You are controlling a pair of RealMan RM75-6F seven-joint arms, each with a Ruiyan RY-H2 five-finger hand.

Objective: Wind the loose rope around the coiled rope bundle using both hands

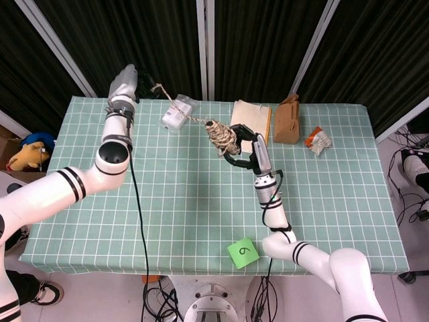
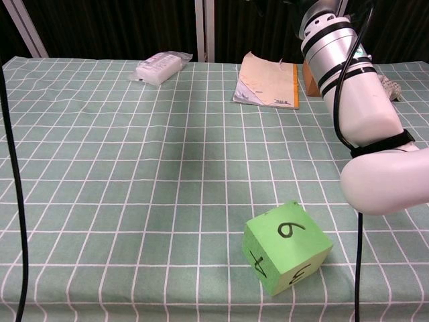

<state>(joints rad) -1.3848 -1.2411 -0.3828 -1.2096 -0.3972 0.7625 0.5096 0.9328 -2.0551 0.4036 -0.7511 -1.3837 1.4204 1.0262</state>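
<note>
1. While its dark fingers [image 1: 236,160] curl around the coiled rope bundle [image 1: 221,136], the right hand [image 1: 244,149] holds it raised above the table [image 1: 201,201].
2. From the bundle the loose rope [image 1: 179,105] runs up-left to the left hand [image 1: 137,87], lifted at the table's far edge; whether its fingers clamp the rope cannot be told.
3. Near the front edge sits a green cube [image 2: 287,246].

A tan, rough coiled rope bundle [image 1: 221,136] hangs above the table, its loose rope [image 1: 175,104] sagging slackly up-left.
</note>
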